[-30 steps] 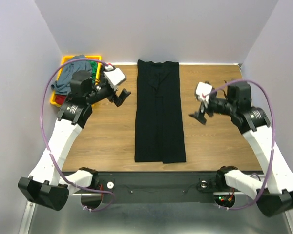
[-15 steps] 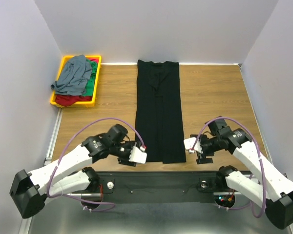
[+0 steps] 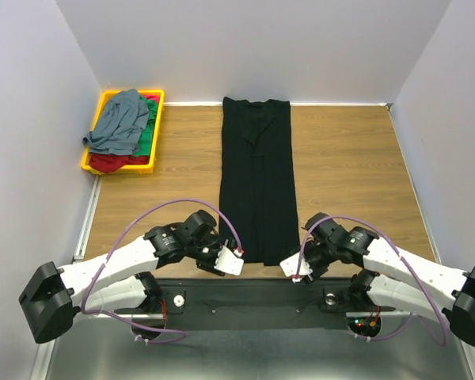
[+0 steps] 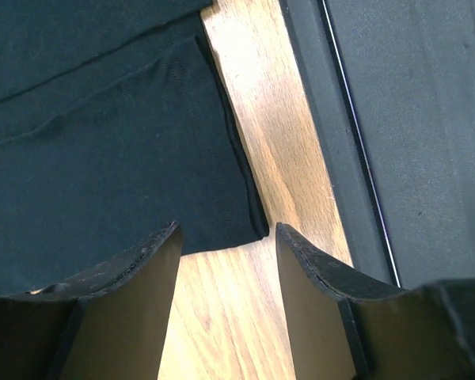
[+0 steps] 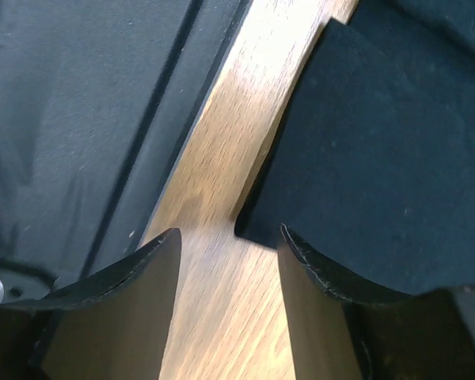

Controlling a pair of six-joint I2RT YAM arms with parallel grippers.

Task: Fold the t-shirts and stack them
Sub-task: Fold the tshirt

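Spanning the table (image 3: 348,158) from twelve to six o'clock, the black t-shirt (image 3: 257,182) lies as a long strip. At ten o'clock, the yellow tray (image 3: 85,162) holds the other t-shirts (image 3: 119,123). The left gripper (image 4: 228,237) and the right gripper (image 5: 229,237) are unclenched, each around a near hem corner.

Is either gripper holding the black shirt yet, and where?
Nothing is held: the left gripper and right gripper are open, each straddling a near corner of the folded black cloth t-shirt.

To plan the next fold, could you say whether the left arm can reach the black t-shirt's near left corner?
Probably yes: the left arm's fingers stand apart right at that corner of the black t-shirt, which lies flat on the table with nothing between.
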